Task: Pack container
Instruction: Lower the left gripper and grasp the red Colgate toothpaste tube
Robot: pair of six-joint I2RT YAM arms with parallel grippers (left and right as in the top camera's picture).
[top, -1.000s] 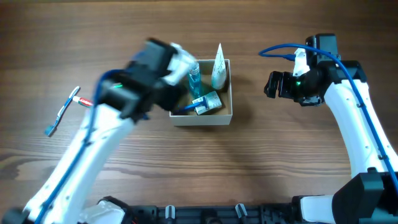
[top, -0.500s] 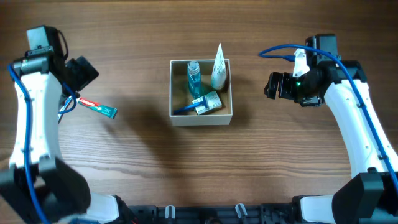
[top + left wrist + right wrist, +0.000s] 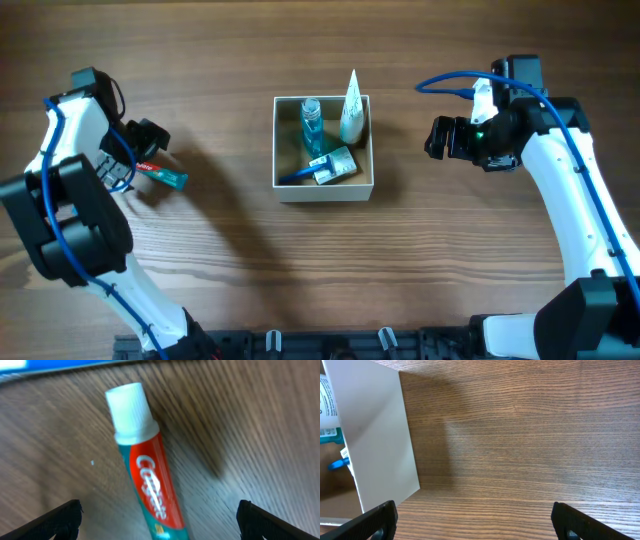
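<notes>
The container (image 3: 284, 190), a square white-walled box, stands mid-table and holds a blue bottle (image 3: 312, 125), a white tube (image 3: 351, 105), a small teal pack (image 3: 333, 165) and a blue toothbrush (image 3: 295, 176). A red and teal toothpaste tube (image 3: 165, 176) lies on the table at the left. My left gripper (image 3: 148, 140) is open just above it. In the left wrist view the tube (image 3: 145, 475) lies between the open fingers (image 3: 159, 522), white cap pointing away. My right gripper (image 3: 437, 137) is open and empty to the right of the container, whose white wall (image 3: 380, 435) shows in the right wrist view.
A blue and white strip (image 3: 50, 365), apparently a packaged toothbrush, lies just beyond the toothpaste cap; the left arm hides it from overhead. Bare wooden table (image 3: 450, 260) surrounds the container. The right fingers (image 3: 472, 520) hover over bare wood.
My left arm has swung from over the container to the far left, and its gripper now sits over the toothpaste tube. The right arm has not moved.
</notes>
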